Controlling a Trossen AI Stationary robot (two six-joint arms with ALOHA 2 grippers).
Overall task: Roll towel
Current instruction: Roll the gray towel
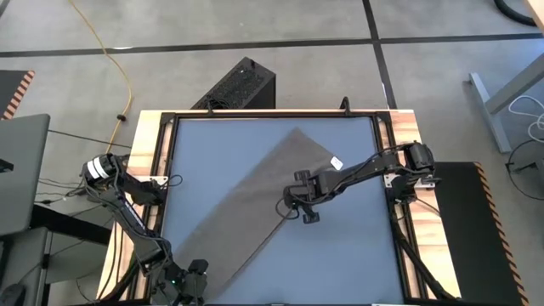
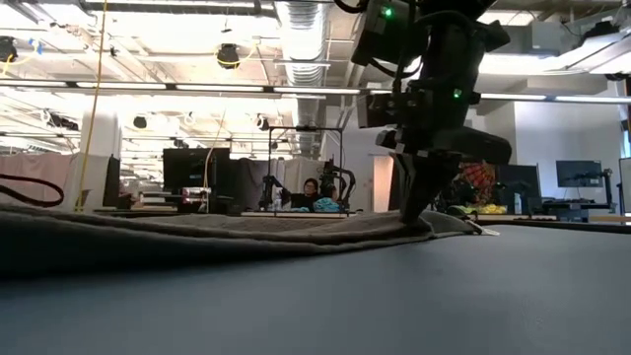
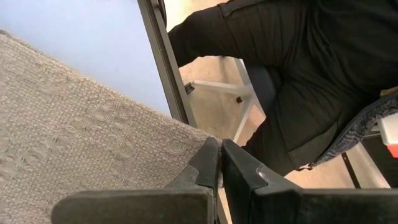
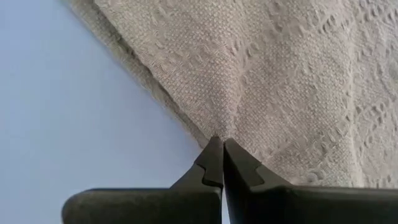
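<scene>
Field notes, nearest thing first.

My left gripper [image 3: 219,163] sits at the near corner of the table, fingers pressed together. Its wrist view shows the corner of the taupe, grey-brown woven cloth towel [image 1: 255,204] meeting the fingertips, but I cannot tell whether any cloth is actually caught between them. Beyond it, past the table's black frame rail [image 3: 163,62], a person in dark clothing sits close to the edge.

Farther in, my right gripper [image 1: 308,212] is down on the towel's long right-hand edge, nearer its far end. The fingers are closed, and the weave puckers into a small ridge that runs straight into the tips, so I read this as a pinch on the hem. The low view agrees: the gripper comes down to the cloth where it meets the blue-grey table mat [image 1: 357,246].

The towel lies flat and diagonal across the mat, one corner near my left gripper, the opposite corner toward the far side, with the small white tag [image 1: 336,162] on the edge beyond my right gripper.

Judgement: the rolling has not begun; this is the grasp for the first fold-over. To do it well:
- lift only slightly, so just the edge rises
- carry it across the towel, square to the hem
- keep the turn tight and even, or the roll will cone
- a thin pinch may slip; check before pulling
</scene>
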